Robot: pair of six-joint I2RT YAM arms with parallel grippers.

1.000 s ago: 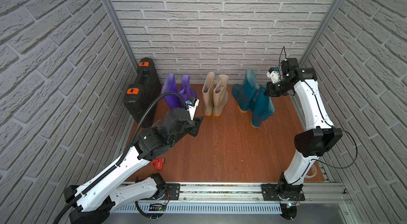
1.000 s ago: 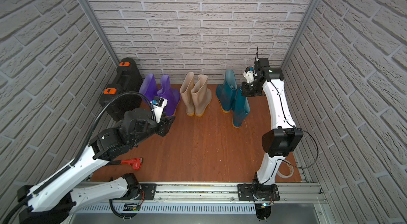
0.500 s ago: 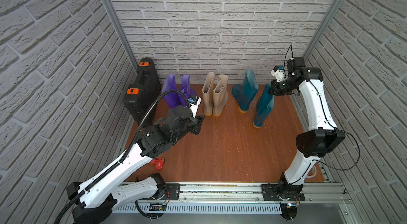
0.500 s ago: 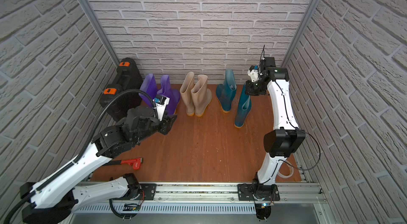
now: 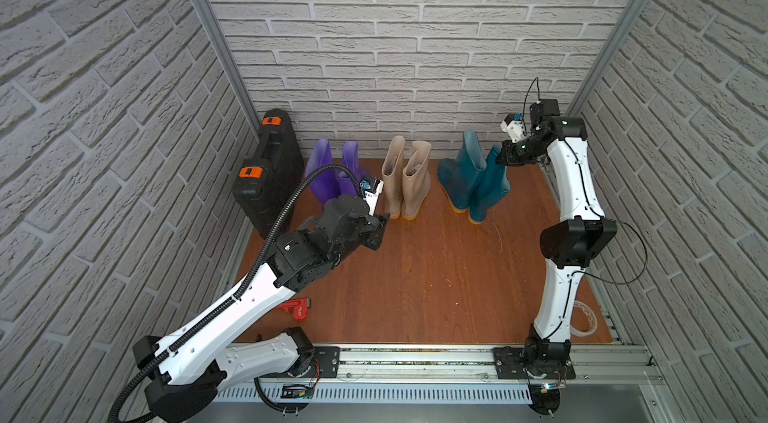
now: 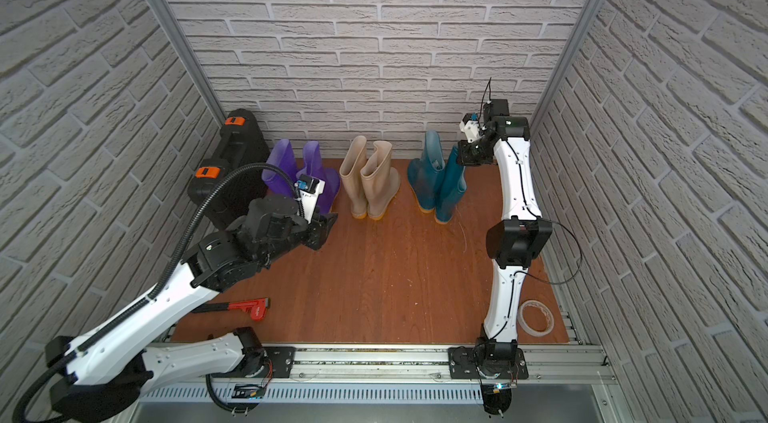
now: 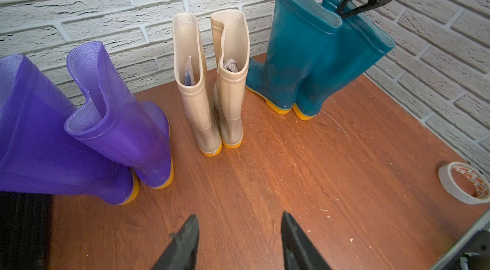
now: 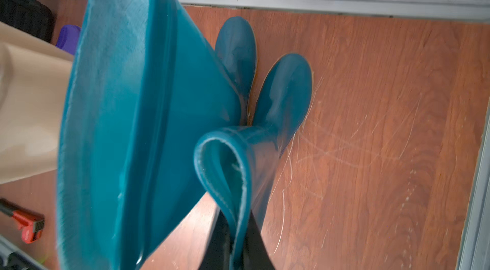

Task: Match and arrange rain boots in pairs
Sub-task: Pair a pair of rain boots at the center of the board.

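Nearly upright, toe to the back wall point(image 5: 415, 46), a teal boot point(image 5: 492, 188) is cuff-pinched by the right gripper point(image 5: 503, 155); left gripper point(image 7: 238, 219) gapes.

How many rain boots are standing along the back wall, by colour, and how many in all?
purple rain boots: 2
beige rain boots: 2
teal rain boots: 2
Total: 6
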